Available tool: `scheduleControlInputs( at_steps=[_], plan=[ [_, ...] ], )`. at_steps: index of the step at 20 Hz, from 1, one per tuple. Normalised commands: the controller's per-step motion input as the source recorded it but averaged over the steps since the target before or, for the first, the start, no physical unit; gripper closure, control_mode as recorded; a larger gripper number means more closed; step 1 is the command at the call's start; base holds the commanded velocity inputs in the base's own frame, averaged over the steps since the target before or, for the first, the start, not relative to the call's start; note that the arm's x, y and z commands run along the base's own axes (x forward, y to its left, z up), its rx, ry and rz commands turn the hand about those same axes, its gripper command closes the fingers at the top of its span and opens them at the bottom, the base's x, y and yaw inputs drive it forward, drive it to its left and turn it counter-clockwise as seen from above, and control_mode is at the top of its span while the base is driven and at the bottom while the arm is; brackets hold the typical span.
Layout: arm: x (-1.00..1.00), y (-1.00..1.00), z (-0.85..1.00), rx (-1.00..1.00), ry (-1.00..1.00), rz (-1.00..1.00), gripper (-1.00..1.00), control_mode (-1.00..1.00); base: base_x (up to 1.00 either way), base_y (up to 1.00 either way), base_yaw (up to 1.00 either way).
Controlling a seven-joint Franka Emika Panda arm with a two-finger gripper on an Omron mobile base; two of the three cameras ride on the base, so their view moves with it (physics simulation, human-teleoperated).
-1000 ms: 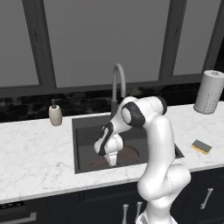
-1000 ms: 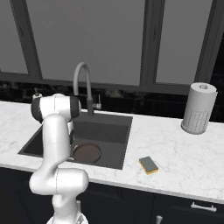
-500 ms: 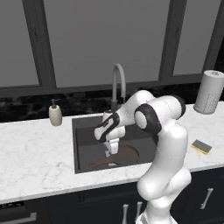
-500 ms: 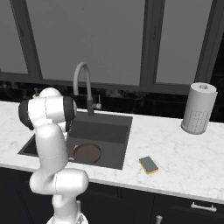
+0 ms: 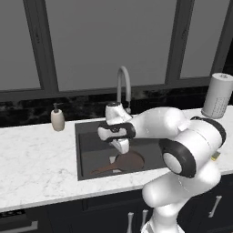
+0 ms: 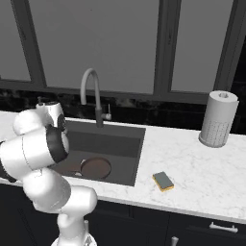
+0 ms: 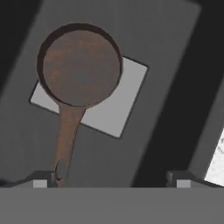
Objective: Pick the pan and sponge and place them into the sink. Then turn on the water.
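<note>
Pan (image 7: 78, 65) already down in the sink (image 6: 122, 144), flat over the drain plate directly below the gripper (image 7: 111, 179), handle end close by one tip; jaws spread wide, holding nothing. Sponge (image 6: 163, 181) not yet moved, on the counter well off to the side of the jaws. Faucet (image 5: 123, 88) dry, so sponge and water left to do.

Reddish-brown pan (image 7: 79, 65), dark grey sink (image 6: 126, 156), yellow sponge (image 6: 163, 181).

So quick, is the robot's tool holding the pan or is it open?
Tool: open and holding nothing; the pan lies in the sink below it.
</note>
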Motion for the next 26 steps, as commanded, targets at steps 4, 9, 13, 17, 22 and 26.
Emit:
scheduleControlInputs(
  at_steps=[4,9,13,17,22,26],
  plan=[
    [-0.62,-0.01,1.00,-0.03,0.00,0.15,-1.00,-1.00,0.00,0.00,0.00],
    [-0.54,-0.16,0.88,0.01,0.05,0.05,-1.00,-1.00,0.00,0.00,0.00],
    [0.00,-0.03,0.04,0.02,0.04,0.01,-1.00,-1.00,0.00,0.00,0.00],
    [0.00,0.00,0.00,0.00,0.01,0.04,-1.00,-1.00,0.00,0.00,0.00],
    [0.00,-0.23,0.01,0.00,0.00,0.29,-1.00,-1.00,0.00,0.00,0.00],
    [0.00,-0.56,0.06,0.00,0.01,0.52,-1.00,-1.00,0.00,0.00,0.00]
  ],
)
